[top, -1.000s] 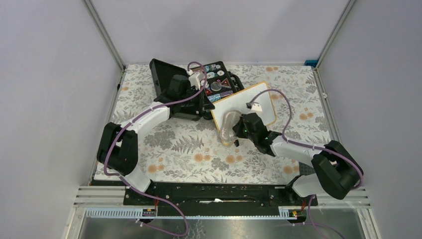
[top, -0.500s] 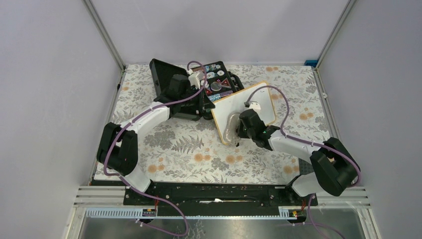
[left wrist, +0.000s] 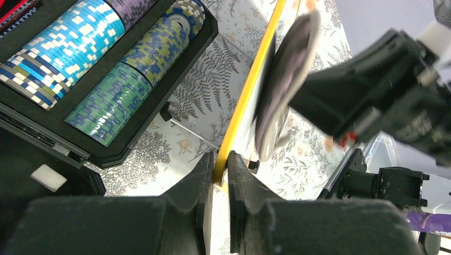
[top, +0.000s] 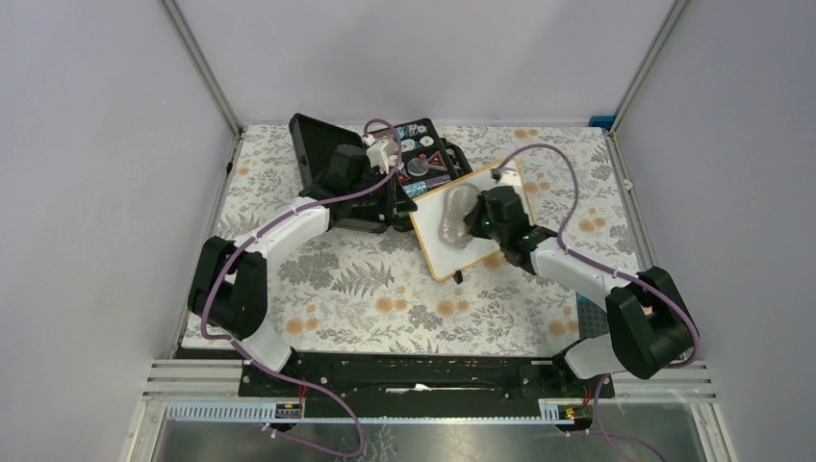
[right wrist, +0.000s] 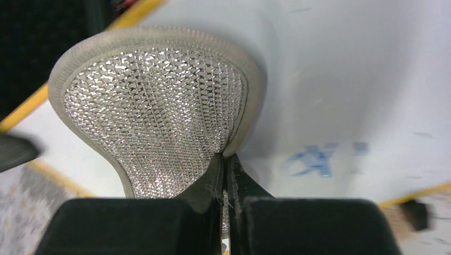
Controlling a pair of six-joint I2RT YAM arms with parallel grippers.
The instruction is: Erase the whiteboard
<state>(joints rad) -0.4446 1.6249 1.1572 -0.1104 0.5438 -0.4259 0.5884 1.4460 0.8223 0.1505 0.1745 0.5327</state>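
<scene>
The whiteboard (top: pixel 445 248), white with a yellow-wood frame, stands tilted in the middle of the table next to the black case. My left gripper (top: pixel 408 204) is shut on its frame edge (left wrist: pixel 250 90), one finger on each side. My right gripper (top: pixel 473 219) is shut on a silvery mesh wiping pad (right wrist: pixel 159 106) and presses it flat against the board's face (right wrist: pixel 345 69) near the far middle. The pad also shows in the top view (top: pixel 455 210) and the left wrist view (left wrist: pixel 282 90). A faint blue smear (right wrist: pixel 314 159) sits on the board just right of the pad.
An open black case (top: pixel 423 156) with rows of poker chips (left wrist: pixel 106 69) lies right behind the board, its lid (top: pixel 316 149) raised at the left. The floral tablecloth (top: pixel 366 289) covers the table. Grey walls close in both sides.
My right gripper has slid the pad across the board from its near-left corner up toward the far middle. The left gripper and the board have stayed put.
</scene>
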